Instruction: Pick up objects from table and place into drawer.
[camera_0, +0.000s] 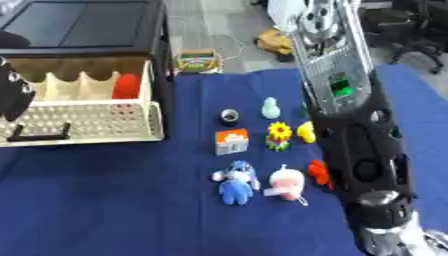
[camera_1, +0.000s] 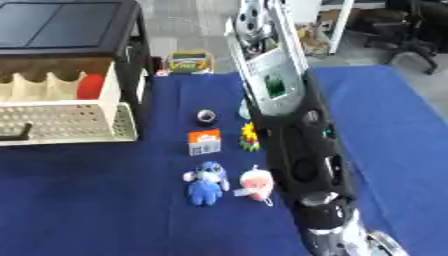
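Right arm lengthwise over table

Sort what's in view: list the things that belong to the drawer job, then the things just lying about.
Job:
blue plush toy
pink plush toy
orange-topped box
sunflower toy
yellow toy
mint figure
small dark ring
open drawer

Lying about:
crayon box
black chair

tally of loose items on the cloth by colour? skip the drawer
Blue: 1, plush
Pink: 1, plush
Orange and white: 1, box
Yellow: 2, flower, toy partly behind the arm
Pale green: 1, figure
Black: 1, ring
Red: 1, item partly hidden
Total: 8
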